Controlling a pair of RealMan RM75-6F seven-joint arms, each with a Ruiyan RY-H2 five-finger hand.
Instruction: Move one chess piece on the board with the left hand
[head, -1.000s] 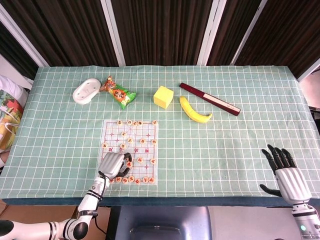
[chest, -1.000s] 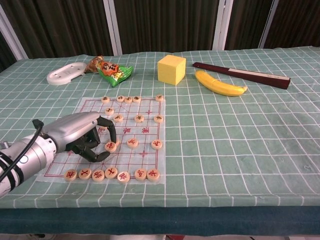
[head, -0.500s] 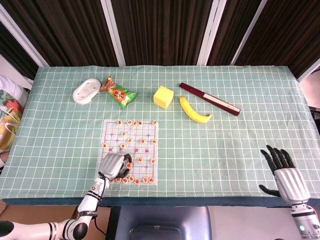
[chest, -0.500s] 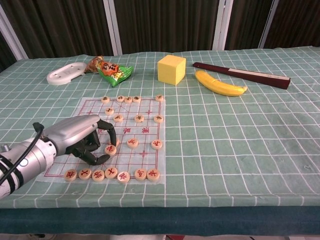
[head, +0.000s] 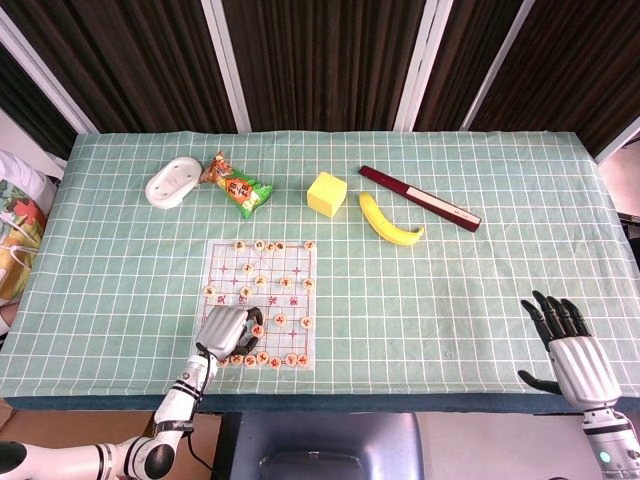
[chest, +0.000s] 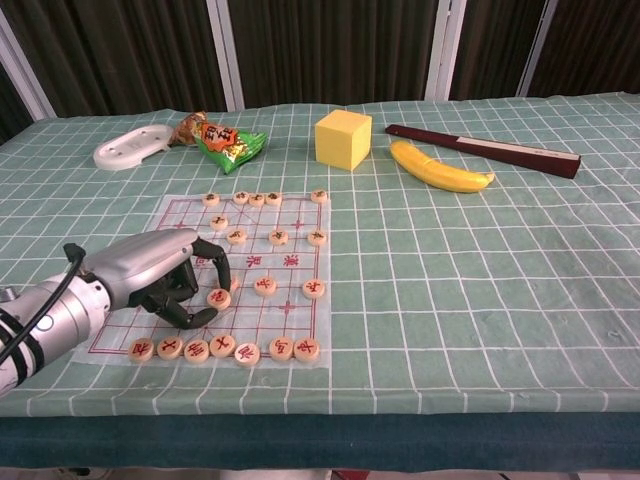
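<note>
Left hand (chest: 165, 278) is down low on the chess board (chest: 290, 262), fingers curled round one chess piece (chest: 219, 298), thumb and a fingertip pinching it in the near-left part of the grid, just behind the front row of pieces (chest: 222, 348). Further back there's a white dish (head: 172, 182), a snack packet (head: 236, 186), a yellow cube (head: 326, 193), a banana (head: 388, 220) and a dark red box (head: 419, 198). Right hand (head: 572, 350) sits off at the near-right table edge, fingers spread, holding nothing.

You have one chess board (chest: 290, 262), one banana (chest: 440, 167), one yellow cube (chest: 342, 138), one snack packet (chest: 224, 140), and two hands.
</note>
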